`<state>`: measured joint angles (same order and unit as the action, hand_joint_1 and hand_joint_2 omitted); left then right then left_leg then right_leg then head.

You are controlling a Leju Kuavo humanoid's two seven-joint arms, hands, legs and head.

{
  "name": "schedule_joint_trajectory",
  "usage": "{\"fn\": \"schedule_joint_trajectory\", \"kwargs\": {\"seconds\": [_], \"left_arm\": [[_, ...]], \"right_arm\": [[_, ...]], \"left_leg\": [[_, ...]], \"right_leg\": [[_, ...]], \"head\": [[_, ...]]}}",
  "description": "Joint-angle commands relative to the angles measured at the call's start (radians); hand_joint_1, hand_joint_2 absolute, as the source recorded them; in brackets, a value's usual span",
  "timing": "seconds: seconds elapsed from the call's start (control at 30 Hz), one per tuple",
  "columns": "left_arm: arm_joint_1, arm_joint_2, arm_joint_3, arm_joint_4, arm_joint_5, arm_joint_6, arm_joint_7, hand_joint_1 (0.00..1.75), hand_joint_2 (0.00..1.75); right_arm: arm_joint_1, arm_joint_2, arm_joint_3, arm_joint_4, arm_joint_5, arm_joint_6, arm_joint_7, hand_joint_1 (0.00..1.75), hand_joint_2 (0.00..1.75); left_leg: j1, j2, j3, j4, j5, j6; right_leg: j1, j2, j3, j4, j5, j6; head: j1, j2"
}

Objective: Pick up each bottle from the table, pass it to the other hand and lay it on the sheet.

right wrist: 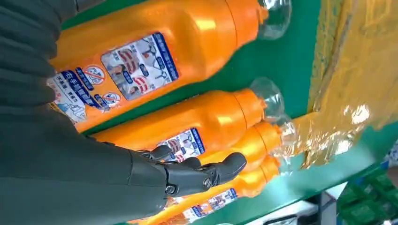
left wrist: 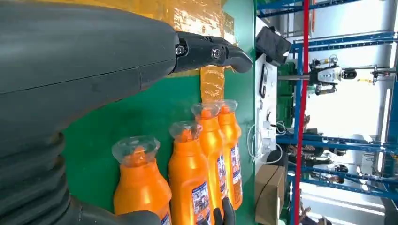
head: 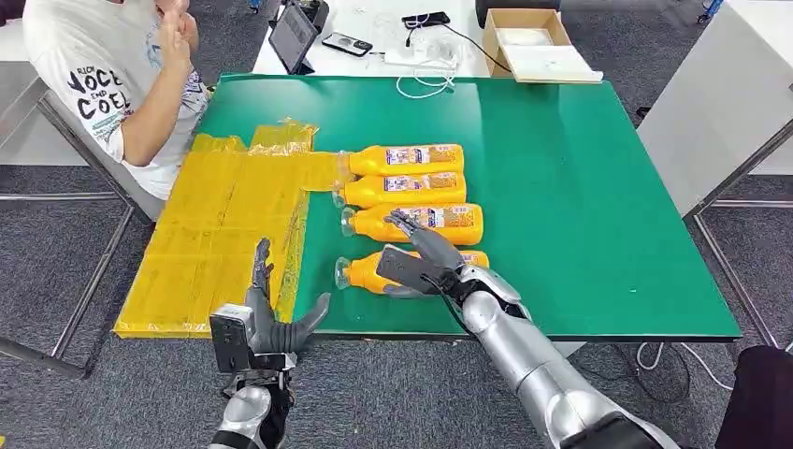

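While the fingers of your right hand are spread above the nearest bottle, holding nothing, four bottles lie side by side beside the yellow sheet. Your left hand waits open at the table edge, probably ready to receive.

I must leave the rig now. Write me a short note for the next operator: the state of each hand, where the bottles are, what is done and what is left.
Right hand: open, fingers spread above the nearest bottle, no grip yet.
Left hand: open and holds nothing, at the table's near edge beside the yellow sheet.
Bottles: four orange ones lie side by side on the green table, caps toward the sheet. The farthest bottle has its cap at the sheet's edge.
Done: no bottle lies fully on the sheet.
Left: pick, pass and lay all four.
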<state>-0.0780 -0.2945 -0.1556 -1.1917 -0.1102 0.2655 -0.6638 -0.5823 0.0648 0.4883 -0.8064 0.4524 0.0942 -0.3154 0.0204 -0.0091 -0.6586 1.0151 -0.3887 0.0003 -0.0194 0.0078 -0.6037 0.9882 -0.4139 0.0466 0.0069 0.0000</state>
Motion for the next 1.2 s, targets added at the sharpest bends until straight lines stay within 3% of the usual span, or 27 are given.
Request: {"fn": "schedule_joint_trajectory", "kwargs": {"seconds": [0.03, 0.63, 1.13, 1.2], "left_arm": [[-0.033, 0.0, 0.019, 0.067, 0.009, -0.001, 0.0, 0.0, 1.75], [-0.029, 0.0, 0.016, 0.077, 0.011, 0.004, 0.014, 0.0, 1.75], [-0.042, 0.009, -0.011, 0.107, 0.004, 0.006, 0.033, 0.0, 1.75], [-0.044, 0.011, -0.014, 0.11, 0.003, 0.008, 0.034, 0.0, 1.75]], "right_arm": [[-0.036, -0.085, 0.098, 0.047, -0.016, -0.002, 0.035, 0.0, 1.75], [-0.052, -0.148, 0.118, 0.167, 0.017, -0.039, 0.115, 0.0, 1.75], [-0.072, -0.133, 0.149, 0.289, 0.028, 0.015, 0.149, 0.0, 1.75], [-0.065, -0.124, 0.152, 0.298, 0.025, 0.012, 0.147, 0.09, 1.75]], "left_leg": [[0.0, -0.001, 0.003, 0.0, -0.001, 0.001], [-0.001, -0.001, 0.004, -0.001, -0.001, 0.001], [0.0, 0.0, 0.007, -0.001, -0.001, 0.001], [0.0, 0.0, 0.007, -0.001, 0.0, 0.001]], "right_leg": [[0.0, -0.002, 0.004, -0.001, -0.001, -0.001], [0.0, -0.002, 0.005, -0.001, -0.001, -0.002], [0.001, -0.002, 0.008, -0.002, -0.001, -0.002], [0.0, -0.001, 0.007, -0.001, 0.0, -0.001]], "head": [[0.0, 0.0], [0.0, 0.0], [0.0, 0.0], [0.0, 0.0]]}}
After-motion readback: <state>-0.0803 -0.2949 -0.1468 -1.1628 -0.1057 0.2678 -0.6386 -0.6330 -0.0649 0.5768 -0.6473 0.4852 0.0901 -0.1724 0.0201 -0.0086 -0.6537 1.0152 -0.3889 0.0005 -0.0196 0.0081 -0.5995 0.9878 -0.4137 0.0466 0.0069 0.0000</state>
